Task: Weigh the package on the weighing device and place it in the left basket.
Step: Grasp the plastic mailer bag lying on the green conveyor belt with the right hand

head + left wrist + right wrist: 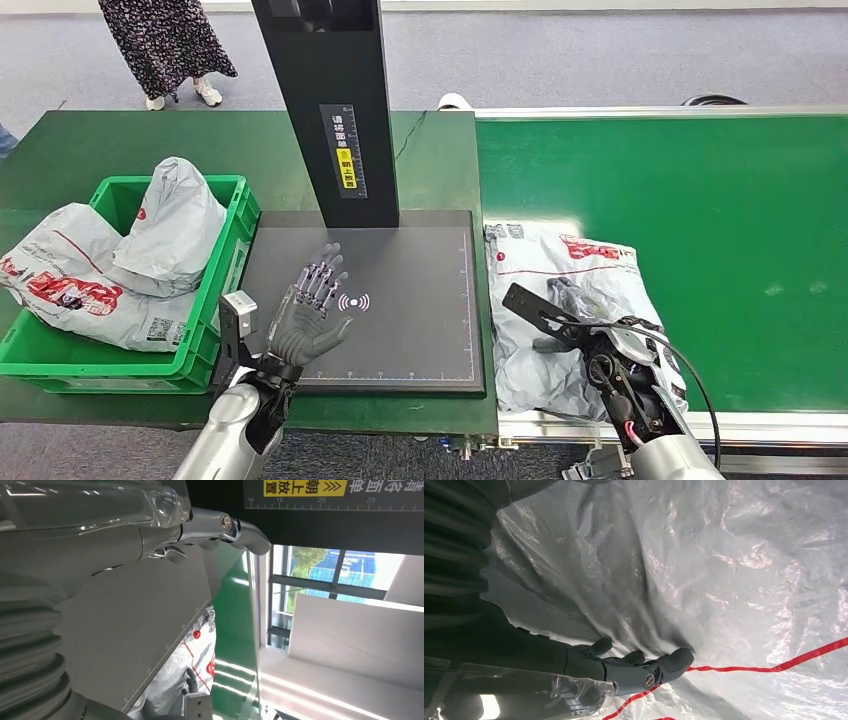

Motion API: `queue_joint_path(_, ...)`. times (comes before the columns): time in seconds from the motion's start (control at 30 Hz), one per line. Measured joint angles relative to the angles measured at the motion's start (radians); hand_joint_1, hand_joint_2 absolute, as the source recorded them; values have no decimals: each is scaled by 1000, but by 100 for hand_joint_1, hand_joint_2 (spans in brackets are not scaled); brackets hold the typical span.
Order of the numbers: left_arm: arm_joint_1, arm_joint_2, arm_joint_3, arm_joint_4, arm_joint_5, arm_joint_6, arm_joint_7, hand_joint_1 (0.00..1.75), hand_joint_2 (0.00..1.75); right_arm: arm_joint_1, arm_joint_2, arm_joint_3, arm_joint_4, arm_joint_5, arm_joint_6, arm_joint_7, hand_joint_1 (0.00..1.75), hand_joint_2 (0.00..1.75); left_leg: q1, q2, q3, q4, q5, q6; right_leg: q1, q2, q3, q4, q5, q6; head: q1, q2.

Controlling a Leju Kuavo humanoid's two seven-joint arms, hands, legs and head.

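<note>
- The right hand (570, 325), low and right of centre in the head view, rests on a grey plastic package (560, 290). In the right wrist view its fingers (659, 667) press into the crinkled film beside a red printed line; whether they actually grip the film cannot be told.
- That package lies flat on the green conveyor belt (720, 220), just beside the right edge of the weighing device (400, 300).
- The left hand (310, 310), lower centre-left in the head view, hovers palm sideways over the dark weighing plate with its fingers spread, holding nothing.
- A black post (335, 100) with a yellow label rises from the back of the plate.
- At the left edge of the head view sits a green basket (215, 330) with two grey packages (110, 260) heaped in it.
- At upper left, a person (165, 45) in a patterned skirt stands on the floor.
</note>
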Motion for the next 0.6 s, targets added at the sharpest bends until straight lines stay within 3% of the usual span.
queue_joint_path(0.37, 10, -1, 0, -2, 9, 15, 16, 0, 175, -16, -5, 24, 22, 48, -24, 78, 0, 175, 0, 0, 0, 0, 0, 0, 0, 0, 0, 0, 0, 0, 0, 0)
queue_joint_path(0.5, 23, -1, 0, -17, 10, 20, 25, 0, 175, -14, -14, 31, 18, 91, -30, 147, 173, 175, 0, 0, 0, 0, 0, 0, 0, 0, 0, 0, 0, 0, 0, 0)
queue_joint_path(0.6, 20, -3, -1, -17, 14, 19, 35, 0, 175, -16, -18, 32, 26, 84, 29, 120, 175, 175, 0, 0, 0, 0, 0, 0, 0, 0, 0, 0, 0, 0, 0, 0)
